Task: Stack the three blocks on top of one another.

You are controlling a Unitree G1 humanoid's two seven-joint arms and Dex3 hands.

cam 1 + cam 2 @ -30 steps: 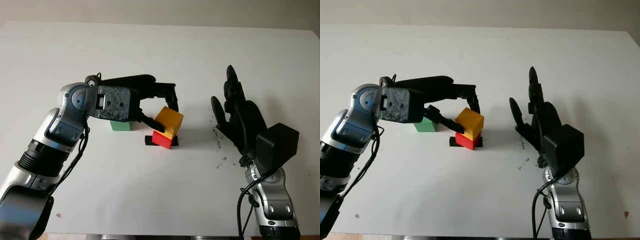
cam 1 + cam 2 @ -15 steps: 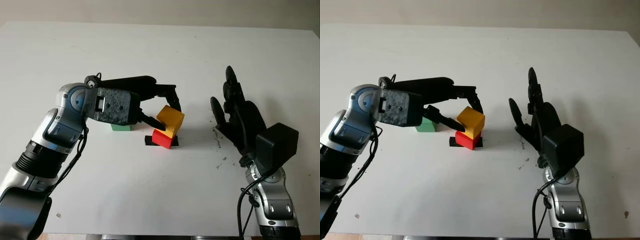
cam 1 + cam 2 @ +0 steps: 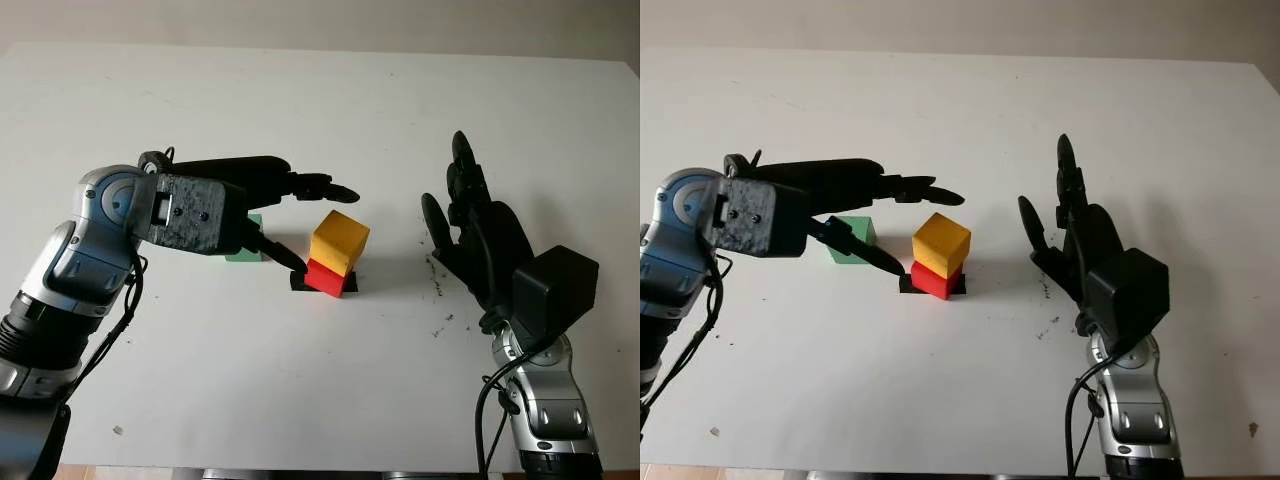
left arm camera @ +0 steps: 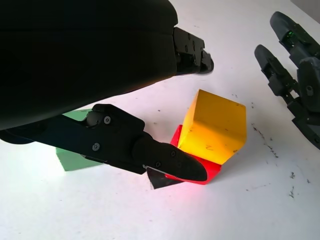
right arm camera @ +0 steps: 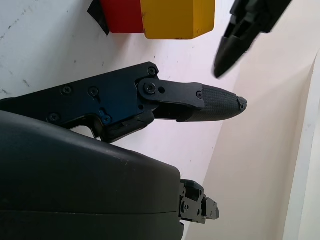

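Left eye view: yellow block (image 3: 340, 242) sits clear of fingers (image 3: 322, 187).

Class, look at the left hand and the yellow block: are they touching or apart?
Apart. In the left eye view, white table shows between the open left hand and the yellow block, which sits on the red block.

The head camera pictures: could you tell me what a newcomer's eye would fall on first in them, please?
First, the yellow block sitting askew on the red block near the middle of the white table. Next, the left hand, open just beside that small stack, with the green block on the table behind its fingers. The right hand is open too, raised off to the stack's other side.
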